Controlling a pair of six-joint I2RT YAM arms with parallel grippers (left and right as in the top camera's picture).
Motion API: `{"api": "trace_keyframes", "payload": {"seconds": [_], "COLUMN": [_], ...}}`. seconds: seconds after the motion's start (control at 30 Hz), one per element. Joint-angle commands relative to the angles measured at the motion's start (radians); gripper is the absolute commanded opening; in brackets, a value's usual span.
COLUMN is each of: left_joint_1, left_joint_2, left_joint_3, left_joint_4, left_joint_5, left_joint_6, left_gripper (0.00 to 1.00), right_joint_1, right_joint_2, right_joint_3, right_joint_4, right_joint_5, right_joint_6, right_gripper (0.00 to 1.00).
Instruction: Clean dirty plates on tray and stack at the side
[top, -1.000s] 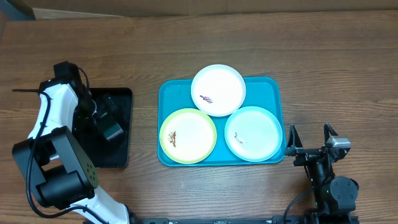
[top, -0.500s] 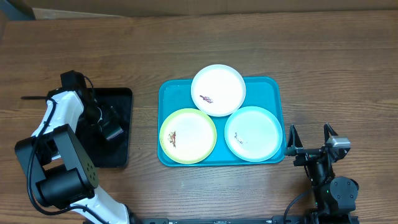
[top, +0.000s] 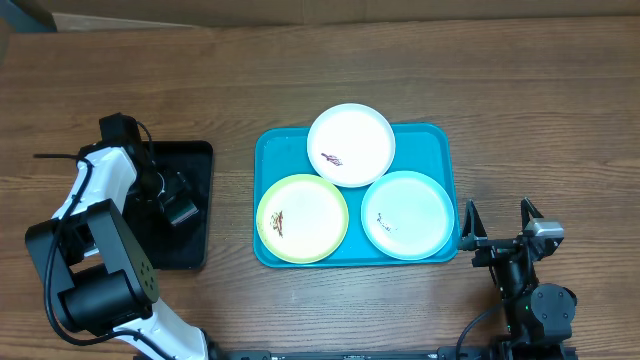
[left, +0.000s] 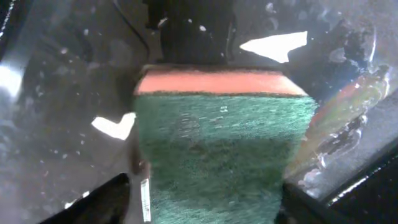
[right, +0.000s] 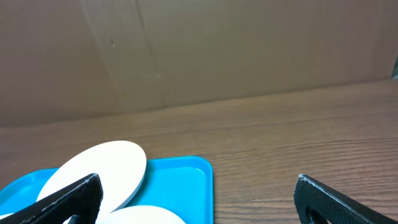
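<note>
The turquoise tray holds three plates: a white plate at the back, a yellow-green plate at front left and a pale mint plate at front right. Each has a small dark-red smear. My left gripper is low over a black tray, with its fingers closing around a green and orange sponge. My right gripper is open and empty, just right of the turquoise tray. In the right wrist view its fingers frame the tray corner and the white plate.
The black tray surface is wet and shiny. A cardboard wall stands behind the wooden table. The table side right of the turquoise tray holds only my right arm.
Since one second ago my left arm has shifted slightly over the black tray, its fingers coming down around the sponge. My left arm has moved a little in the last half second. The right arm is still.
</note>
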Motion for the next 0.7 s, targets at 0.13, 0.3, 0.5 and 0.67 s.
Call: {"api": "trace_keyframes", "payload": {"seconds": [0.13, 0.3, 0.5, 0.67], "left_joint_1": [-0.007, -0.007, -0.007, -0.007], "left_joint_2": [0.011, 0.011, 0.011, 0.011], "left_joint_3": [-0.042, -0.050, -0.050, -0.050], "left_joint_4": [0.045, 0.076, 0.098, 0.114], "left_joint_5": [-0.024, -0.032, -0.032, -0.032], "left_joint_6": [0.007, 0.007, 0.007, 0.007], "left_gripper": [0.52, 0.12, 0.61, 1.00], "right_joint_1": [0.005, 0.005, 0.005, 0.005], "right_joint_2": [-0.010, -0.010, -0.010, -0.010], "right_joint_3": [-0.011, -0.011, -0.011, -0.011], "right_joint_4": [0.006, 0.006, 0.006, 0.006], "right_joint_5": [0.006, 0.006, 0.006, 0.006], "right_joint_6": [-0.003, -0.003, -0.003, -0.003], "right_gripper": [1.00, 1.00, 1.00, 1.00]}}
